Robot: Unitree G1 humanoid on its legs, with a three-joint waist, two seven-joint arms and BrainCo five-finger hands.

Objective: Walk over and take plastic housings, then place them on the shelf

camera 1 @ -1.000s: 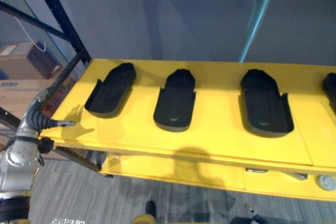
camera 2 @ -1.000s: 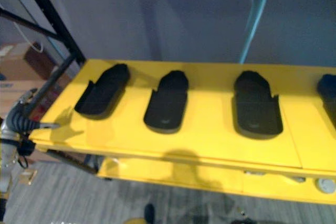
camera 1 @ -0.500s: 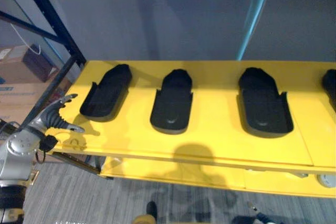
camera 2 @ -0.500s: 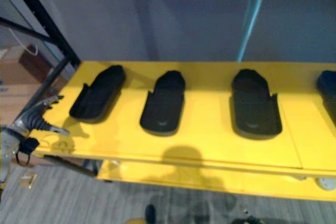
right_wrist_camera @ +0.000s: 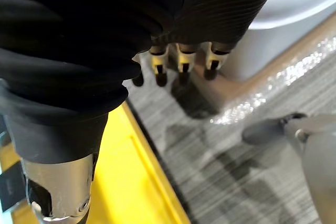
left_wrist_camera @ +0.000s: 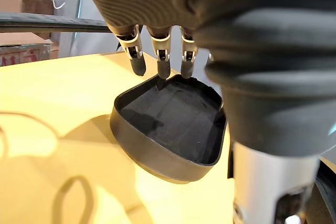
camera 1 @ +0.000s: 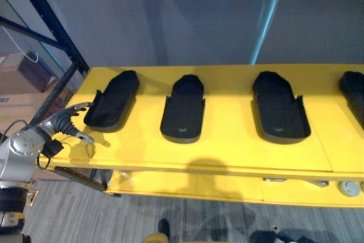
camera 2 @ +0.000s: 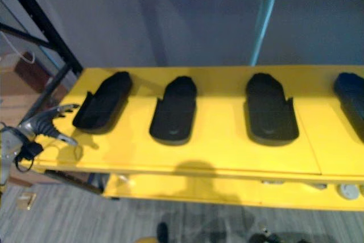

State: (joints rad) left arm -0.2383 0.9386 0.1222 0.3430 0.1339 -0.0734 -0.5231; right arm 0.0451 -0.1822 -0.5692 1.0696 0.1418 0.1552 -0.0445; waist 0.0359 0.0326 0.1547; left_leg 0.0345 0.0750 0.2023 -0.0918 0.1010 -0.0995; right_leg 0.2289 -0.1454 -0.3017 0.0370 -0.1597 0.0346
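Plastic housings (camera 1: 183, 109), as we see them: black, shallow, rimmed shells on yellow surface (camera 1: 239, 149); left hand (camera 1: 61, 124) released, fingers spread.

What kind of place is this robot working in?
Probably a warehouse or factory storeroom: black plastic housings lined on a yellow shelf, dark metal racking beside it, cardboard boxes behind.
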